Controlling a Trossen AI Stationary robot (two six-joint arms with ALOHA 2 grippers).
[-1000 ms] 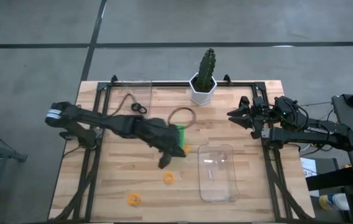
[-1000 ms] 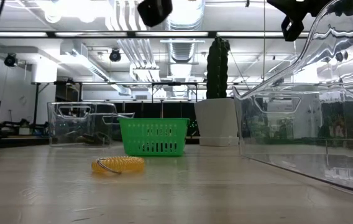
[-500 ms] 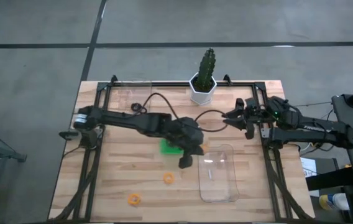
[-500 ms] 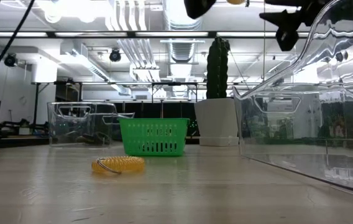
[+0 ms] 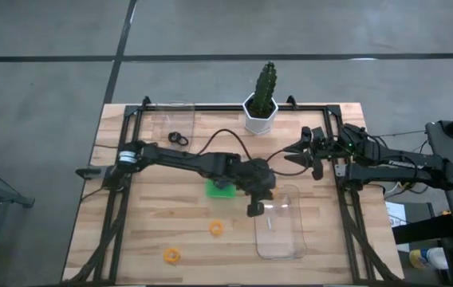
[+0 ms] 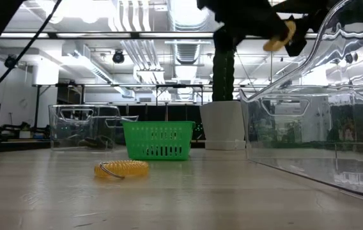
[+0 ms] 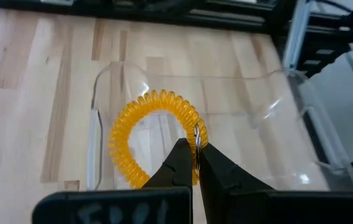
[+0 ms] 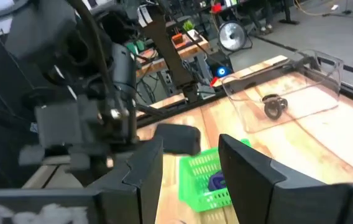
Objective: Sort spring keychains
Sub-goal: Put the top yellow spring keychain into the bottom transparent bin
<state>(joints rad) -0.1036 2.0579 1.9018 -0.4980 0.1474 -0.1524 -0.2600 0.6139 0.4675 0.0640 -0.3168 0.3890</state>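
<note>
The left gripper (image 7: pixel 192 163) hangs above the far rim of the clear bin (image 5: pixel 290 239), its jaws pinched on an orange keychain (image 7: pixel 155 138). Bare wood lies open beside 2 more orange keychains (image 5: pixel 216 228). The right gripper (image 5: pixel 297 154) waits by the table's edge, jaws parted, empty.

The high view looks straight down on the whole table (image 5: pixel 155 231); the low view sits at tabletop level, facing the green basket (image 6: pixel 158 140), shared with the right wrist view.
</note>
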